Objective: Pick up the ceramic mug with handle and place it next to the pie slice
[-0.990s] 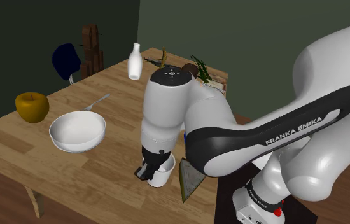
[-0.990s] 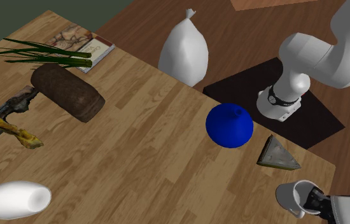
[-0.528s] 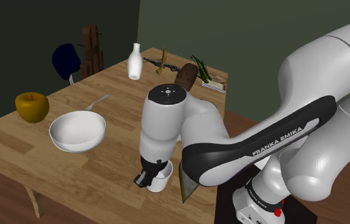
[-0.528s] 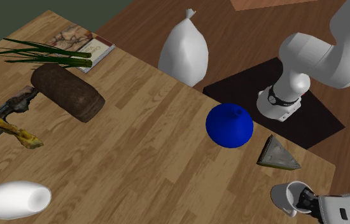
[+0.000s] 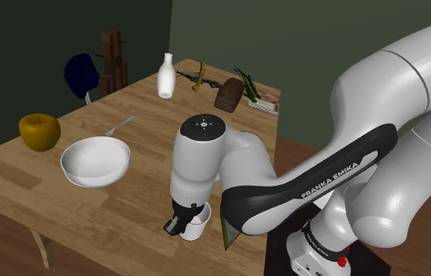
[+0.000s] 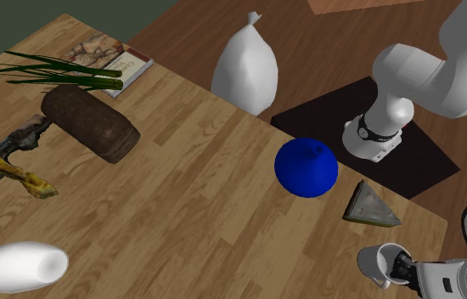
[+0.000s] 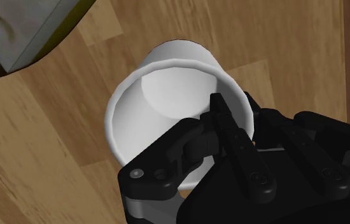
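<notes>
Arm (image 5: 308, 187) bent forward and down, wrist vertical. End effector (image 5: 181, 226) low, fingers (image 7: 223, 118) clamped on the white mug (image 7: 161, 95) wall, one finger inside the rim.

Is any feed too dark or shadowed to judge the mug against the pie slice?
Shoulder view: table evenly lit, but the arm hides part of the mug. Second exterior view: even light, no glare, mug and slice both plain near the lower right corner. Wrist view: soft shading inside the mug; jaws cover part of its rim.

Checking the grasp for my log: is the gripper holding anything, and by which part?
Yes: the gripper clasps the white mug by its wall at the rim, one finger inside the mouth, the other outside.
</notes>
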Controlling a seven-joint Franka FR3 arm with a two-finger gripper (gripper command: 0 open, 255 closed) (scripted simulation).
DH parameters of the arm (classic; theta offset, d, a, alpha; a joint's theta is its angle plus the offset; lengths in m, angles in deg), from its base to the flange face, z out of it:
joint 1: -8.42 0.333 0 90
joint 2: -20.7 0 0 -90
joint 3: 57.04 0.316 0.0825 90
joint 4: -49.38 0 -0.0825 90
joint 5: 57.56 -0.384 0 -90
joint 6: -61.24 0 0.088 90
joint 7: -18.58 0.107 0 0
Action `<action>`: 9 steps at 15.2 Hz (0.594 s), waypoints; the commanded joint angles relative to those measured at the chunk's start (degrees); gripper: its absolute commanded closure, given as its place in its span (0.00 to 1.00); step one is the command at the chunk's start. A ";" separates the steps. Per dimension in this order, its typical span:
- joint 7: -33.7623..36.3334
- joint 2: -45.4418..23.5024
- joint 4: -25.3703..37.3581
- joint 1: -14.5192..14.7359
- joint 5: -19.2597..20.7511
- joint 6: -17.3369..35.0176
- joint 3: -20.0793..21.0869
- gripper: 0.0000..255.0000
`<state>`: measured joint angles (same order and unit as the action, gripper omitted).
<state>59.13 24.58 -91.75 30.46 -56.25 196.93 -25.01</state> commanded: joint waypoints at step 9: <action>-0.87 1.58 0.73 0.16 -1.18 -2.05 -0.10 0.00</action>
<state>58.67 25.26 -91.36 30.48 -56.73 196.02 -25.12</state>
